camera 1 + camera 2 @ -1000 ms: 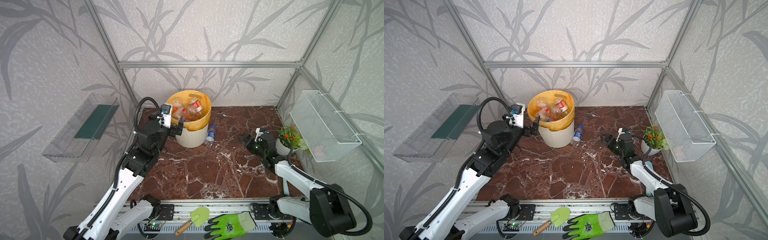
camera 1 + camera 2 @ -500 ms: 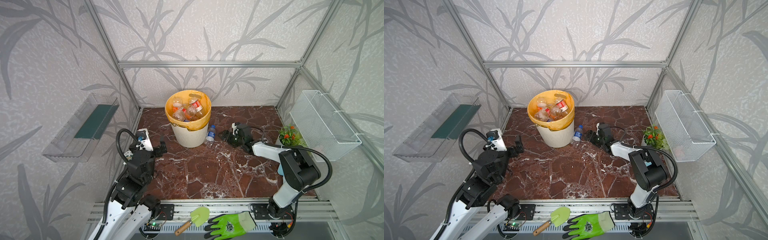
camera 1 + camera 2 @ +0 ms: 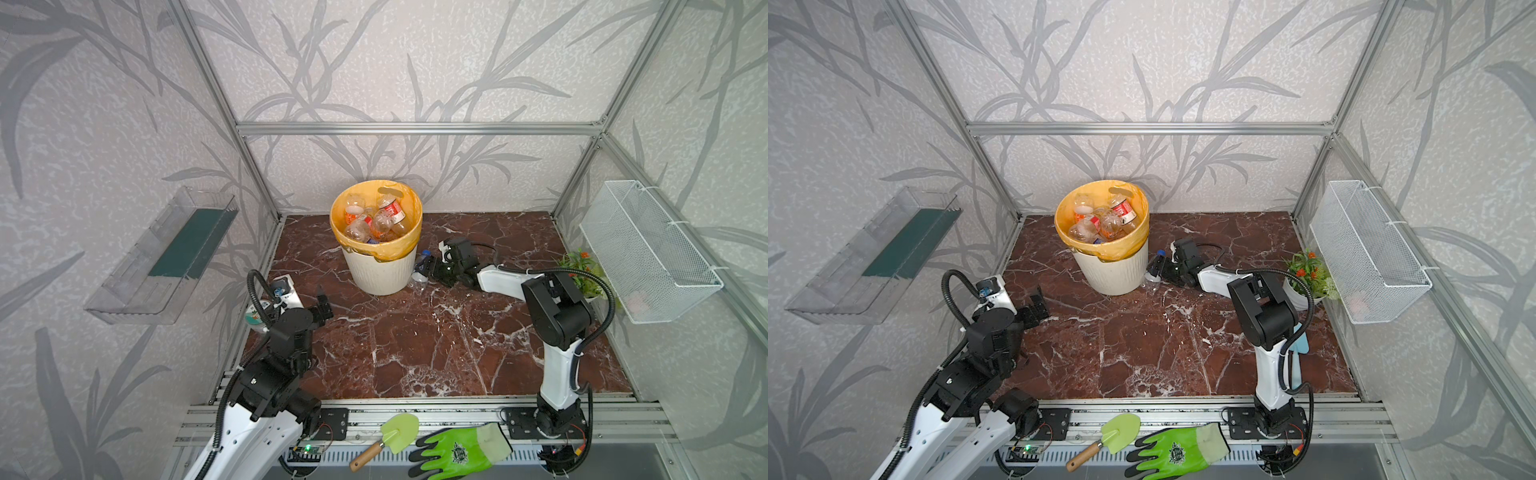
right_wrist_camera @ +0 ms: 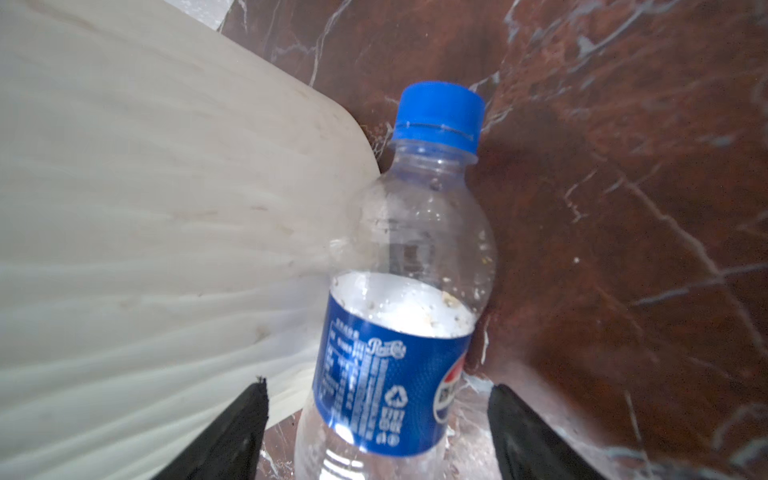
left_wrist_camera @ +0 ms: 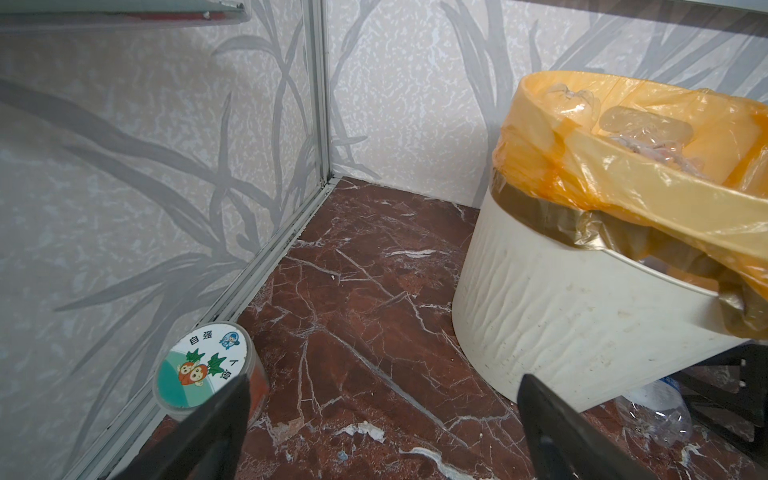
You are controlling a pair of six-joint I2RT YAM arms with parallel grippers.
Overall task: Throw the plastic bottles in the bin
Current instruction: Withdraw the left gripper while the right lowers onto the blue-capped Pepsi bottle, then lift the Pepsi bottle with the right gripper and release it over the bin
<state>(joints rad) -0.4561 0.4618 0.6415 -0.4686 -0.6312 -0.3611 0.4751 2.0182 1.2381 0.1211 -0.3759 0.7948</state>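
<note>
Marbled worktop (image 3: 415,353), both top views: bin (image 3: 380,274) holds several bottles (image 3: 388,216); one blue-capped bottle (image 3: 419,272) lies beside its base. Left wrist view: left fingers (image 5: 216,428) stand apart, empty. Right wrist view: right fingers (image 4: 237,436) stand apart, flanking the bottle's label without contact; probably the grasp step, calling for closure, then a lift over the rim.

Lone bottle (image 3: 419,274) against the bin (image 3: 380,275), on its right; other bottles (image 3: 384,218) inside; jar (image 3: 252,319) by left wall.
</note>
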